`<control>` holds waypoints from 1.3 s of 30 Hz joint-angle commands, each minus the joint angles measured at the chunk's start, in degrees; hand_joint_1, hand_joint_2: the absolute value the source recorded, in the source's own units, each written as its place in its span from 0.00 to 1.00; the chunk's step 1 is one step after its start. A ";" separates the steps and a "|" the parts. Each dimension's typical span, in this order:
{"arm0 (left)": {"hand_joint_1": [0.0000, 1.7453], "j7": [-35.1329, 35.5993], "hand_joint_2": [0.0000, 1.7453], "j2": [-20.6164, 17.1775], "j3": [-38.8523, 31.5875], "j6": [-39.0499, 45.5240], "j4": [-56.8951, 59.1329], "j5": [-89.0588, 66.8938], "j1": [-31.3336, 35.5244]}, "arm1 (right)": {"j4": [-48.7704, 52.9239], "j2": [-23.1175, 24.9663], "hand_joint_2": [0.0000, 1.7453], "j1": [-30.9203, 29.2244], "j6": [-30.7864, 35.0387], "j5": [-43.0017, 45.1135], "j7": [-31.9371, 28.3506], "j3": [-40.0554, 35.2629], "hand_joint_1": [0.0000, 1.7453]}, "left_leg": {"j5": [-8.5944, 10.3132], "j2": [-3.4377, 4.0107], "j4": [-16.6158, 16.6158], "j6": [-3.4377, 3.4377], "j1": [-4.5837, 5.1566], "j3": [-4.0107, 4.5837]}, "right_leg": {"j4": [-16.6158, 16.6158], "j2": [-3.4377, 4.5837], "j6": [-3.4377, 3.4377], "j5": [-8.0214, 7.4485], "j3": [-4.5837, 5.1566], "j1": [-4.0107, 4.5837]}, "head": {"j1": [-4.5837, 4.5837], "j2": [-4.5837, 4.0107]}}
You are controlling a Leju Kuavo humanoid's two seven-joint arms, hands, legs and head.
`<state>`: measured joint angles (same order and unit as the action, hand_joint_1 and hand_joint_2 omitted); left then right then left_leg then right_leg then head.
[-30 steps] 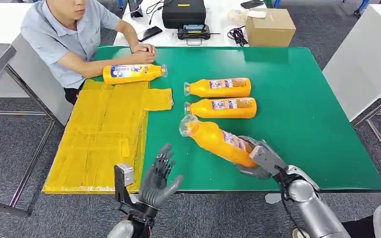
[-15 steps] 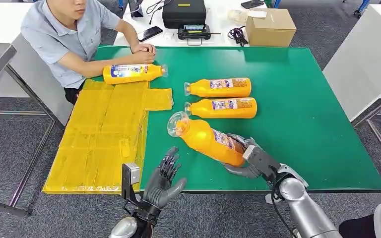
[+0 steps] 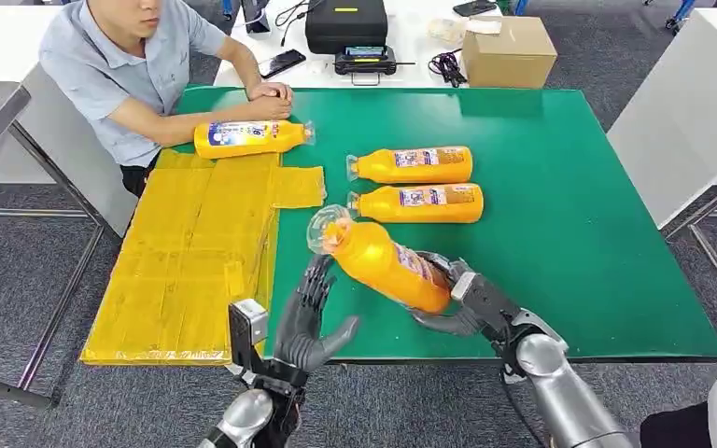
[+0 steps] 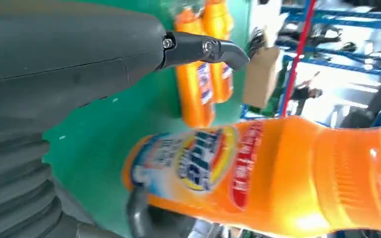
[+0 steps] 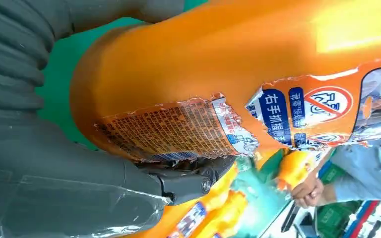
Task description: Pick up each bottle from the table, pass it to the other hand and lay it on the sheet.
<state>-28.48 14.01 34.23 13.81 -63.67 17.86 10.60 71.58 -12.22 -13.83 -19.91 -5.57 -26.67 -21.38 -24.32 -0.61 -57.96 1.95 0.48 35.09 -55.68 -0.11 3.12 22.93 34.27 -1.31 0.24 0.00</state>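
Since one second ago, the right hand (image 3: 453,297) has carried its orange detergent bottle (image 3: 378,259) leftward across the green worktop (image 3: 579,233), and the left hand (image 3: 306,317) has risen toward it. The right hand is clamped around the bottle's base end, with the bottle tilted and clear of the worktop, its clear cap end pointing up and away toward the yellow sheet (image 3: 196,252). The left hand has its fingers spread apart and holds nothing; its fingertips (image 3: 317,275) stand just beside the bottle's neck, and whether they touch it cannot be told from the head view. In the left wrist view the held bottle (image 4: 258,178) lies just ahead of the palm, with the thumb (image 4: 203,49) clear of it. In the right wrist view the bottle (image 5: 218,84) is pressed against the palm, its torn label facing the camera.

Two more orange bottles lie side by side on the worktop beyond the held one, the farther (image 3: 411,165) and the nearer (image 3: 417,203) both capped to the left. A fourth bottle (image 3: 252,137) lies at the far edge of the yellow sheet, just beside a seated person's hands (image 3: 269,98).
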 commanded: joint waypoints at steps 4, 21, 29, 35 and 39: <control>0.00 -7.36 1.00 2.68 0.16 11.83 7.11 -9.67 7.04 | -8.78 1.15 1.00 -7.78 -1.49 1.08 1.52 -6.28 1.00 | -0.06 0.16 -0.03 -0.09 -0.06 -0.09 | 0.01 0.13 -0.10 0.00 -0.07 0.07 | -0.04 0.00; 0.00 -6.18 1.00 4.28 1.50 8.58 11.73 -6.29 10.37 | -11.43 1.27 1.00 -12.35 -3.42 5.48 3.94 -12.45 1.00 | -0.05 0.15 -0.02 -0.08 -0.06 -0.13 | 0.02 0.12 -0.09 -0.01 -0.12 0.06 | -0.02 0.00; 0.00 -5.97 1.00 4.68 1.72 7.96 12.72 -5.21 11.13 | -11.41 1.80 1.00 -13.60 -3.34 5.47 4.17 -14.18 1.00 | -0.08 0.18 -0.04 -0.12 -0.07 -0.18 | -0.01 0.15 -0.13 0.02 -0.16 0.08 | -0.02 0.00; 0.00 -5.92 1.00 4.87 0.61 8.76 12.54 -3.50 11.94 | -10.84 1.84 1.00 -14.26 -2.77 4.63 4.43 -16.80 1.00 | -0.10 0.20 -0.07 -0.11 -0.09 -0.16 | -0.02 0.16 -0.12 0.03 -0.14 0.10 | -0.02 0.00; 0.11 -5.61 1.00 4.53 -0.02 6.97 12.29 -1.65 12.13 | -10.83 2.01 1.00 -14.19 -2.36 5.22 4.75 -17.09 1.00 | -0.03 0.12 -0.02 -0.07 -0.05 -0.09 | 0.00 0.09 -0.08 -0.01 -0.08 0.06 | -0.02 0.00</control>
<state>-34.73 18.97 34.23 22.45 -55.10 13.92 19.44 63.93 -10.80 -24.47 -22.93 -0.68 -22.71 -33.81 -24.29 -0.62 -57.98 1.98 0.48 35.12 -55.69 -0.11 3.15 22.90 34.29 -1.31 0.22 0.00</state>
